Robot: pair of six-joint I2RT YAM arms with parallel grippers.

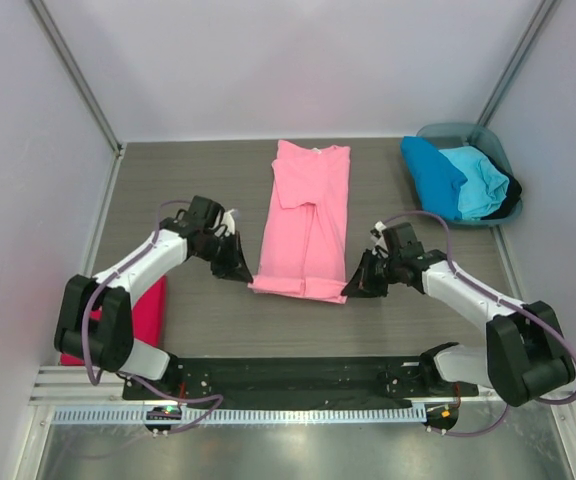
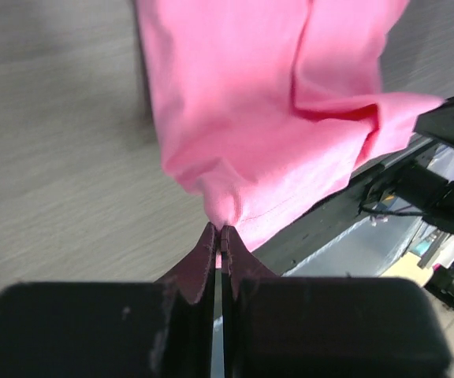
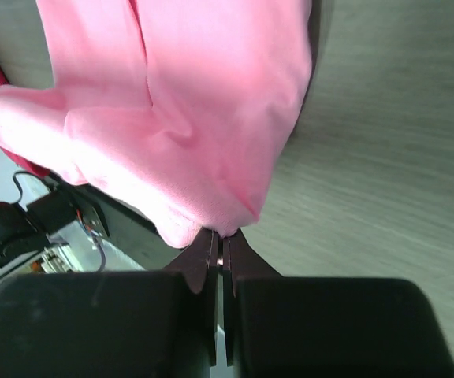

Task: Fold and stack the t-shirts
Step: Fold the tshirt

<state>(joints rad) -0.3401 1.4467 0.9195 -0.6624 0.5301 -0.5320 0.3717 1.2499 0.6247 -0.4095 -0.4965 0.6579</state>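
Note:
The light pink t-shirt (image 1: 306, 220) lies in a long narrow strip down the middle of the table, sides folded in. My left gripper (image 1: 246, 272) is shut on its near left corner; the wrist view shows the pink cloth (image 2: 266, 102) pinched at my left gripper (image 2: 221, 230). My right gripper (image 1: 352, 288) is shut on the near right corner, with pink cloth (image 3: 187, 102) pinched at my right gripper (image 3: 221, 233). A crimson-magenta t-shirt (image 1: 144, 312) lies folded at the near left. Blue and turquoise t-shirts (image 1: 456, 178) sit in the tub.
A grey-teal round tub (image 1: 500, 150) stands at the far right corner. A black rail (image 1: 288, 382) with the arm bases runs along the near edge. White walls close the left, right and far sides.

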